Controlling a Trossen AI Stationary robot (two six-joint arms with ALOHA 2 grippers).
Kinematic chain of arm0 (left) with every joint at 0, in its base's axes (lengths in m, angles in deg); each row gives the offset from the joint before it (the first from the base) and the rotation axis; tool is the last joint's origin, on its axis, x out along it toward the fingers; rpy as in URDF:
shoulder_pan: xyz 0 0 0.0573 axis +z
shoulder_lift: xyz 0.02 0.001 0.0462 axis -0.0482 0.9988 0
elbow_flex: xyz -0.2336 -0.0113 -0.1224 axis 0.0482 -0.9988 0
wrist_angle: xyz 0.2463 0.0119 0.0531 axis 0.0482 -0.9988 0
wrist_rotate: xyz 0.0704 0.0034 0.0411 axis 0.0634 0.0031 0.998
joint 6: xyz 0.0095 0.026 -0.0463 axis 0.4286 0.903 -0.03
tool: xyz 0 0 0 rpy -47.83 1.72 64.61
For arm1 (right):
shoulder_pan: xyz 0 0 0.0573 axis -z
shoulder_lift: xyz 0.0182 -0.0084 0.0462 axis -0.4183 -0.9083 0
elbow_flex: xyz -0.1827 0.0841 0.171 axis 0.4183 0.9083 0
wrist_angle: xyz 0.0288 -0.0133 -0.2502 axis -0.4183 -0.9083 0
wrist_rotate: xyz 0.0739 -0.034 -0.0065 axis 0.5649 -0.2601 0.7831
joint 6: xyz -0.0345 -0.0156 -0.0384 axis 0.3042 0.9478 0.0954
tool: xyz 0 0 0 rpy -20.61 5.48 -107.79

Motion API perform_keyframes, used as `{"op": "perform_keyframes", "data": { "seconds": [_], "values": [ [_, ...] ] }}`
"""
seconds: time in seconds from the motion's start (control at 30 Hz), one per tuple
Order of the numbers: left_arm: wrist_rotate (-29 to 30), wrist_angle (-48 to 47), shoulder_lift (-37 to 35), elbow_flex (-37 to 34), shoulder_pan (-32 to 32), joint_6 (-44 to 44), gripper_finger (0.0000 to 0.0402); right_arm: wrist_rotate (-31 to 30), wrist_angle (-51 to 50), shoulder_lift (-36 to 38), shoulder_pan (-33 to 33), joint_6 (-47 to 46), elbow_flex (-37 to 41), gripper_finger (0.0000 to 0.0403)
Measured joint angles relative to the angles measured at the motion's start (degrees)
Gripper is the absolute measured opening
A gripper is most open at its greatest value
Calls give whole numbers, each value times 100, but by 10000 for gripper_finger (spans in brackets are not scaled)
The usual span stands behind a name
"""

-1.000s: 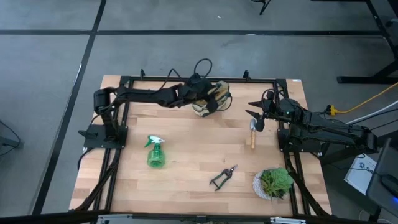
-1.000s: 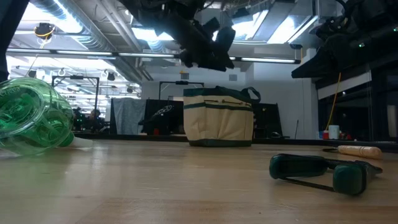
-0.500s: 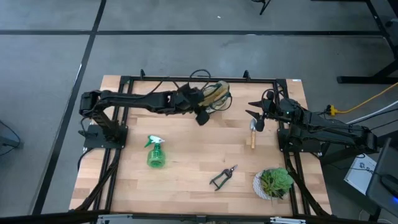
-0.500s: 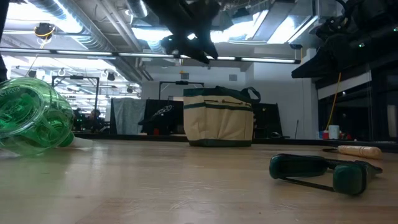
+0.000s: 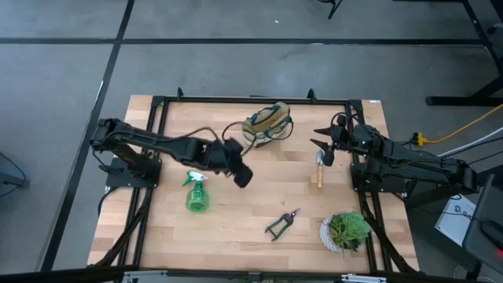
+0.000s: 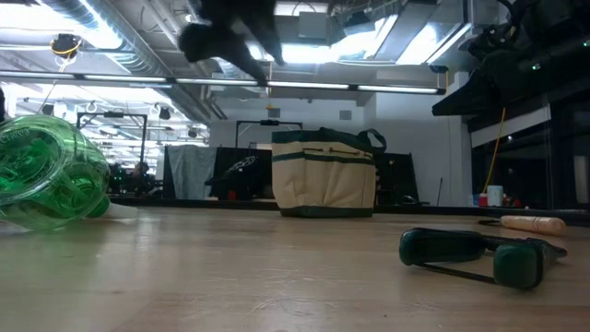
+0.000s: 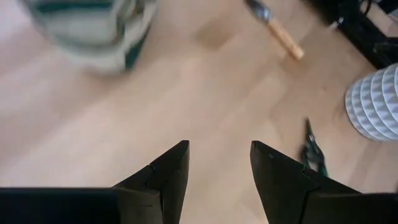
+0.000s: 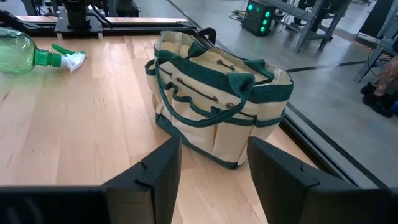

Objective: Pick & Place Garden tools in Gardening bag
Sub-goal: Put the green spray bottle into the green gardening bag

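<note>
The pale wooden table (image 5: 259,196) carries everything. At its far edge sits the beige canvas gardening bag with dark green trim (image 5: 266,123), upright. The left gripper (image 5: 242,177) hangs above bare wood between bag and translucent green spray bottle (image 5: 196,192), fingers parted and empty. The right gripper (image 5: 324,146) waits at the right side, spread open, holding nothing, above the wooden-handled trowel (image 5: 318,170). Black-handled pruning shears (image 5: 281,224) lie near the white-potted leafy plant (image 5: 346,231).
</note>
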Motion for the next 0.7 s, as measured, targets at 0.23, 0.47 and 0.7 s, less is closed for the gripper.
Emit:
{"op": "perform_keyframes", "data": {
  "seconds": [0.23, 0.47, 0.7],
  "values": [
    [-444, -1094, -49, 0, -757, -1950, 166, 0, 1, 0, -1, 0, 0, 185],
    [-281, -2432, 38, 1, -1231, -4374, 166, 0, -1, 0, 0, 0, 0, 185],
    [-331, -2811, 78, -373, -1198, -5239, 166, -1, 1, 0, -2, -1, 0, 185]
  ]
}}
